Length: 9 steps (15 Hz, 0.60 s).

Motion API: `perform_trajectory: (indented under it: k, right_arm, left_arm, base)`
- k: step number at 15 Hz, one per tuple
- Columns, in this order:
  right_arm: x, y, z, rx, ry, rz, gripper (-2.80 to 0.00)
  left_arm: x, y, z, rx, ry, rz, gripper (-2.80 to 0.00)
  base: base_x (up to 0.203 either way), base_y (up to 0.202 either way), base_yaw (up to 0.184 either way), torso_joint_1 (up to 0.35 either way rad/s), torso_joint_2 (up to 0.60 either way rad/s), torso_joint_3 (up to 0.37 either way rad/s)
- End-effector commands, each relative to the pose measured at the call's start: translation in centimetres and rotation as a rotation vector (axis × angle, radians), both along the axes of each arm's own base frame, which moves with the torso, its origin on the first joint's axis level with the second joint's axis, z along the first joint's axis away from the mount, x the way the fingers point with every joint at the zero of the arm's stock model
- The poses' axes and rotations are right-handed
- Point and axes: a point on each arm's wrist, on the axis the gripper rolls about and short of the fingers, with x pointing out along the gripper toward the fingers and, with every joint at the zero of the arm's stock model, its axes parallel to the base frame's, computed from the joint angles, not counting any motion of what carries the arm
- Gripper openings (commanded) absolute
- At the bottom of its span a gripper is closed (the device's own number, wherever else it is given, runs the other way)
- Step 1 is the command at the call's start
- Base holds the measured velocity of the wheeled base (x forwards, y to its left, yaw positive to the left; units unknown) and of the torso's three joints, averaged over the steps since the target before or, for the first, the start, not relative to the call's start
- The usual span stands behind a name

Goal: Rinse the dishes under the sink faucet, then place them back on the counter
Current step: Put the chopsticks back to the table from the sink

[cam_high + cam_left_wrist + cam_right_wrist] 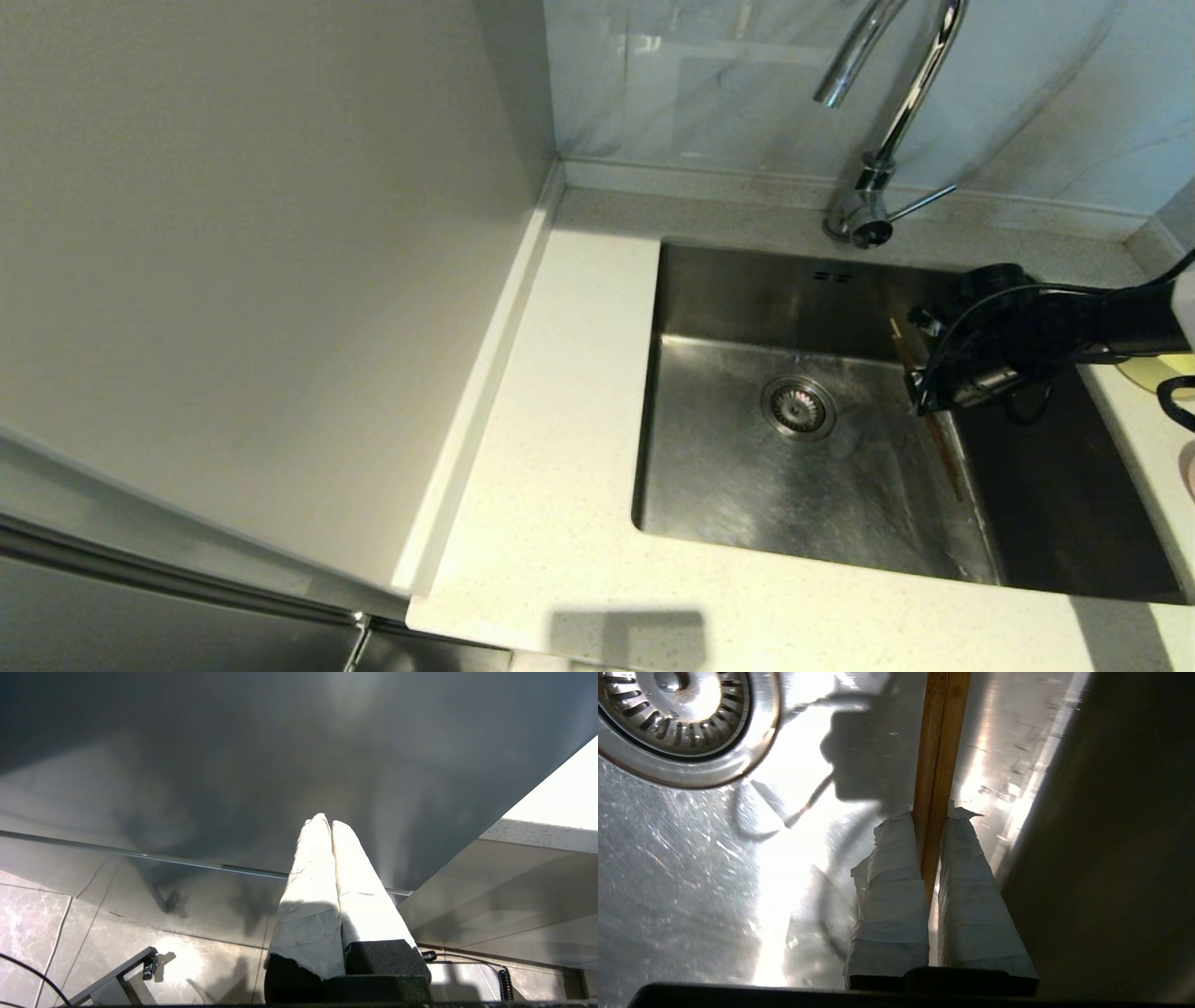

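Wrapped in pale tape, the two fingers (889, 891) of the right gripper (930, 821) fill the near part of the right wrist view, and its jaws are pinching the pair of brown wooden chopsticks (941, 742) between them. These chopsticks lie side by side, touching each other, and they run out past the fingertips over the steel floor of the sink (691, 868). Taking the round strainer drain (798, 407) as the landmark: in the head view the right gripper (920, 397) hangs inside the basin to the right of the drain, and the chopsticks (945, 455) slant through it, one end up toward the back wall of the sink (747, 289), the other end down toward the front, near the dark right wall. Behind the drain, past the two small overflow slots (833, 276), the chrome faucet (896, 121) stands on the desk (551, 439) with its thin side lever (920, 203) pointing right. Far right of the drain, on the desk behind the black arm, a bit of a yellow bowl (1158, 371) shows. Apart from the sink, the left gripper (331, 823) hangs in front of a dark cabinet front (233, 765) above the tiled floor (37, 924), its jaws pressed together and holding nothing.
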Motion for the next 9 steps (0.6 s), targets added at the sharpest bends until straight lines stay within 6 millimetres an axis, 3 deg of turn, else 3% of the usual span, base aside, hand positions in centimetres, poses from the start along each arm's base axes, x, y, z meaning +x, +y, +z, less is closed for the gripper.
perform_trajectory:
  k: [1,9]
  right_arm:
    - [-1.2,-1.2,2.5,-0.009,-0.053,-0.031,-2.8]
    - [-4.5,-4.1,5.9,-0.016,-0.107,-0.113,-2.8]
  left_arm:
    - [0.0,0.0,0.0,0.0,-0.003,0.001,-2.8]
    - [0.0,0.0,0.0,0.0,-0.003,0.001,-2.8]
  base:
    - [0.0,0.0,0.0,0.0,0.0,0.0]
    - [0.0,0.0,0.0,0.0,0.0,0.0]
